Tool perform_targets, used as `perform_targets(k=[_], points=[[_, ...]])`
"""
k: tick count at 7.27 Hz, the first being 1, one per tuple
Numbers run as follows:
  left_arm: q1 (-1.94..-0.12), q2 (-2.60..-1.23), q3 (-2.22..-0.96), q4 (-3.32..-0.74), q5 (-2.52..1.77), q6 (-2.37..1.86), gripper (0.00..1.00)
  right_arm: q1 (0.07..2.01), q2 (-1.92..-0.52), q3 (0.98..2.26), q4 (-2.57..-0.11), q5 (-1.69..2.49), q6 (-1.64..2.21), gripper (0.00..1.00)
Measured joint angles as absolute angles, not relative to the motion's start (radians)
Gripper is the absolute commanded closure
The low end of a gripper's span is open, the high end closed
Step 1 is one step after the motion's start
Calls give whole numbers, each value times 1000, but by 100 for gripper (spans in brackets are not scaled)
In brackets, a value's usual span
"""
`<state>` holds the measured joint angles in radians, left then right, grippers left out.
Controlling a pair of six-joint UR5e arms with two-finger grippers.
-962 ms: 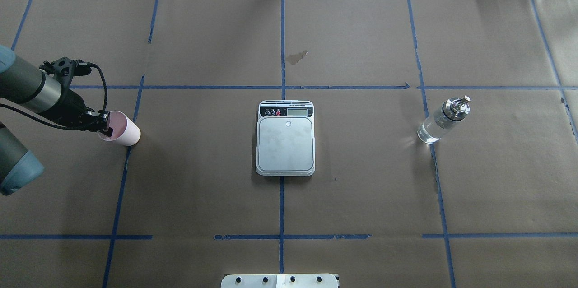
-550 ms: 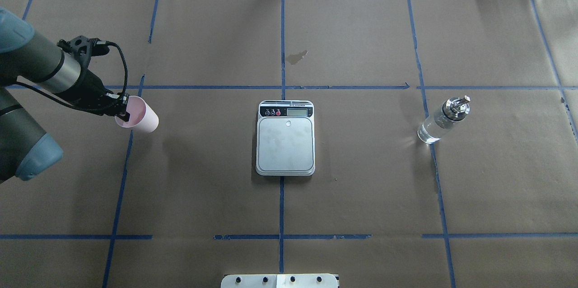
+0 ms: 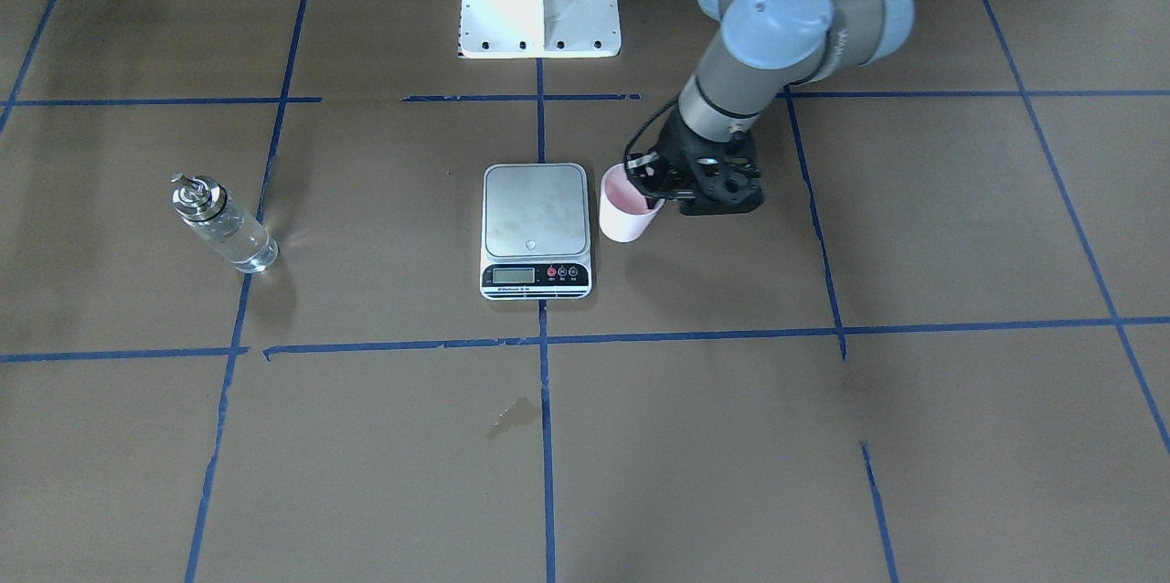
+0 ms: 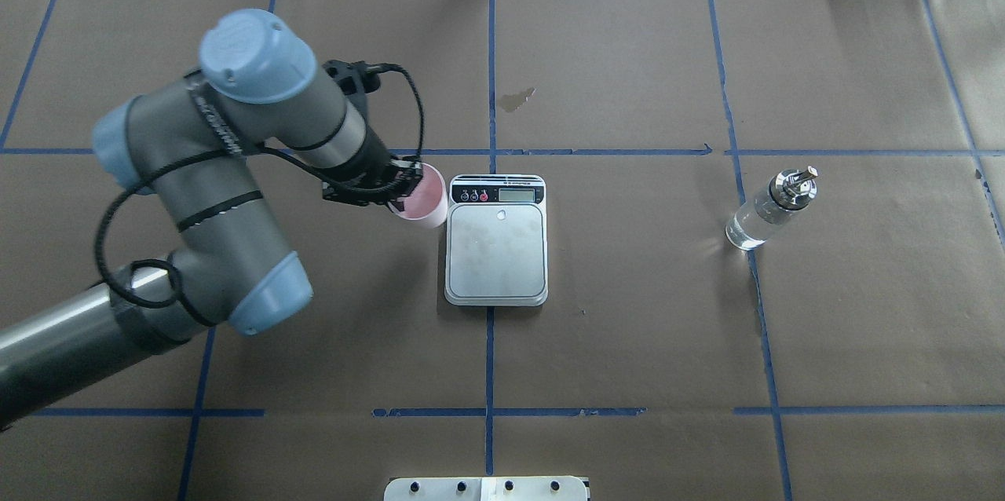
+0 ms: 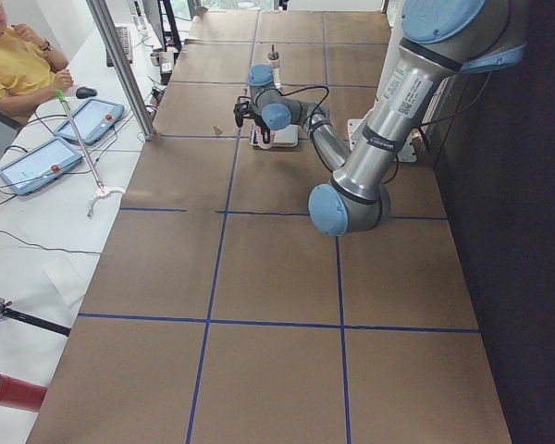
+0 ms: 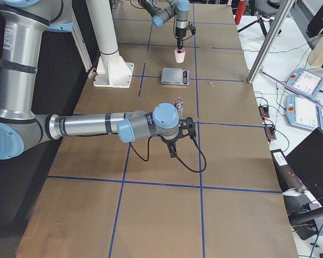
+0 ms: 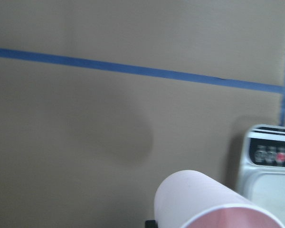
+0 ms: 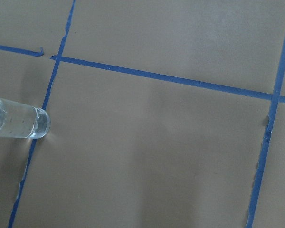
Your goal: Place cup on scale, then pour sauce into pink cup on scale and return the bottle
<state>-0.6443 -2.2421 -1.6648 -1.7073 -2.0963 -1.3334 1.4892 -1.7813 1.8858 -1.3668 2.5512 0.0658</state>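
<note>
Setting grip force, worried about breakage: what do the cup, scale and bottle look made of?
Cup: matte, opaque pale pink, thin rim; plastic or paper, can't tell which. Scale: dull grey brushed-looking platform, probably steel, on a white plastic-looking body. Bottle: clear wall with bright glints, likely glass, possibly clear plastic; its shiny silver top looks metal.

You have bright, even light from above on the brown table [image 4: 628,328]; shadows are soft and faint. The left wrist view is blurred throughout: the cup [image 7: 199,197] sits close and out of focus, with a soft round shadow on the table beyond it. The bottle [image 4: 765,213] throws small glints at its base. The exterior left view falls to near black along its right edge.
</note>
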Motion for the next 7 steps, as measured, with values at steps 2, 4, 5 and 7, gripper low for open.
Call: perform_targets(k=[2,4,5,7], points=[[-581,-2331,-1600,-1703,-2037,-1373,100,1489,-1781,1890,-1367,2550,66,0],[-533,-2345,-1583,-1693,-1987,-1377,94,1489,-1782,1891,-1367,2549,65,0],[-524,-2349,-1582,-1691,-1979,-1377,90,1489,-1782,1891,-1367,2549,64,0],[-518,-2359,-1582,-1690,-1975,-1376,40,1489,-1782,1891,-1367,2549,64,0]])
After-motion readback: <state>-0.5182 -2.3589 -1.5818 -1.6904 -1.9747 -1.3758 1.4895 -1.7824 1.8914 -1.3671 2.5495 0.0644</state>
